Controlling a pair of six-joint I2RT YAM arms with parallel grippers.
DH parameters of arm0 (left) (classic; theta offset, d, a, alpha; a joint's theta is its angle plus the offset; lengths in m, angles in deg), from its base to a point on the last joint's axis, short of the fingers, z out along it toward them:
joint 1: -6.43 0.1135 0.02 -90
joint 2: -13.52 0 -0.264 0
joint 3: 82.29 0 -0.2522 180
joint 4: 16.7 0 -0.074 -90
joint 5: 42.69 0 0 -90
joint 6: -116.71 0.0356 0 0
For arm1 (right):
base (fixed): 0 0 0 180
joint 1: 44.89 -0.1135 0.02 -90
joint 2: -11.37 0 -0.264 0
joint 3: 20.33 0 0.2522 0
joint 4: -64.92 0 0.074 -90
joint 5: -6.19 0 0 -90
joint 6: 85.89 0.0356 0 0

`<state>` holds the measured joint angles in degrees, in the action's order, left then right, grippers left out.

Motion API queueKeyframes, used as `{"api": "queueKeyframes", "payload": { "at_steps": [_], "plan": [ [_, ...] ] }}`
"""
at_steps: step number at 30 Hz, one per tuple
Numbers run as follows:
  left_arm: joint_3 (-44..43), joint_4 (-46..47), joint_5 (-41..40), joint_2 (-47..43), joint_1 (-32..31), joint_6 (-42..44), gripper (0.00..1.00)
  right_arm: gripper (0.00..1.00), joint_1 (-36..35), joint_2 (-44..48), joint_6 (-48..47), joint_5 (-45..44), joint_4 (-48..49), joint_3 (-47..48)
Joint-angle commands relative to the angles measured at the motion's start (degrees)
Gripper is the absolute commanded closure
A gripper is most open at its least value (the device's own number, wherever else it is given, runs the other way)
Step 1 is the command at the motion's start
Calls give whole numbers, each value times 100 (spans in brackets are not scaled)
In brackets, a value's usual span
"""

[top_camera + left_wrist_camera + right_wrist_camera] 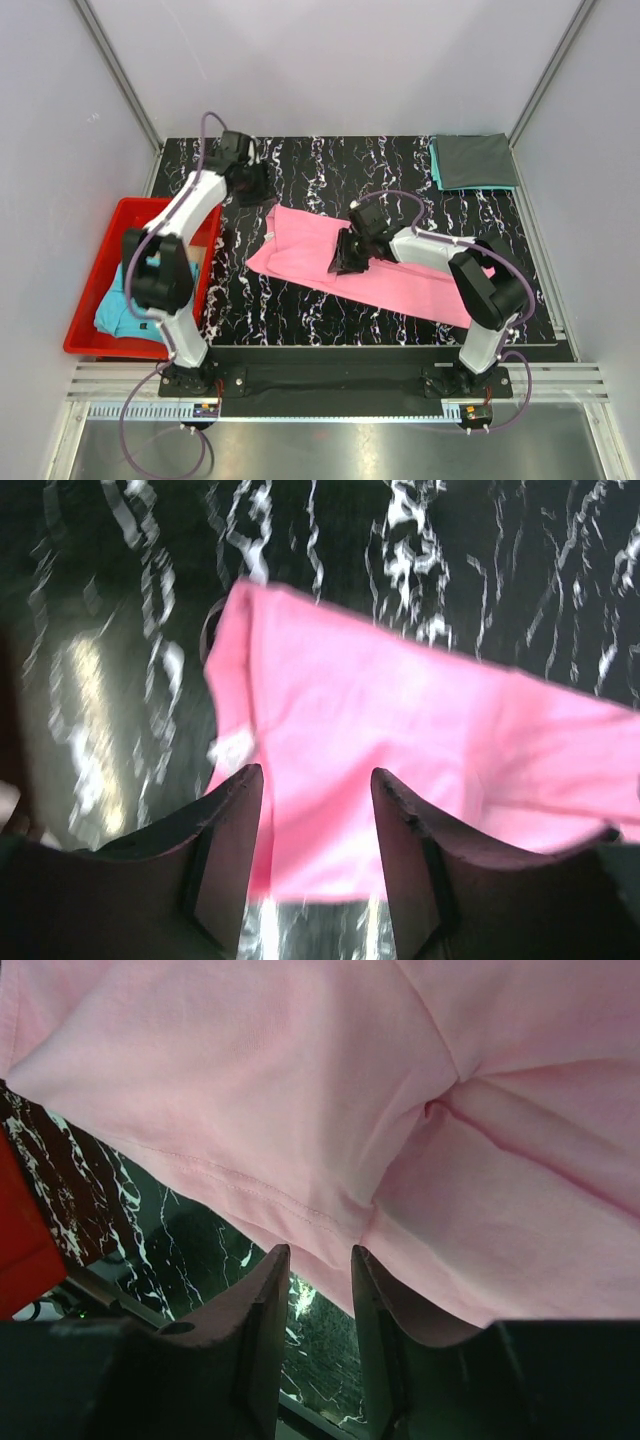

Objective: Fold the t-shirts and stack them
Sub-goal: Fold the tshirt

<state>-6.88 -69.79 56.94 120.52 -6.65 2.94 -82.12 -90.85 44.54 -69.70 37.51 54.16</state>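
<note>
a robot lab cell: bare pale walls (pixel 330 60) framed by aluminium posts (pixel 120 75), a black marbled counter (pixel 330 160), a cabled left arm (pixel 185 215) and right arm (pixel 440 255) bolted to a plate (pixel 340 378) at its near edge.

At eight o'clock the light blue shirt (pixel 110 318) is partly hidden by the left arm (pixel 186 208), at two o'clock the teal shirt (pixel 436 170) by the dark grey shirt (pixel 476 160).

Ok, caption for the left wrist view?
Left gripper open, nothing between its jaws, over the pink t-shirt lying on the black marbled table.
</note>
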Motion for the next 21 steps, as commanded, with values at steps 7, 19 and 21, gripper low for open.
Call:
{"api": "queueKeyframes", "payload": {
  "at_steps": [7, 19, 21],
  "plan": [
    [2717, 285, 793, -1963, 69, 83, 47, 61, -232, -114, 413, -567, -6, -35],
    [3774, 980, 1156, -2149, 78, 65, 46, 63, -249, -273, 651, -550, 55, -44],
    [3722, 998, 1138, -2052, 78, 162, 46, 66, -249, -273, 668, -541, 90, -52]
  ]
}}
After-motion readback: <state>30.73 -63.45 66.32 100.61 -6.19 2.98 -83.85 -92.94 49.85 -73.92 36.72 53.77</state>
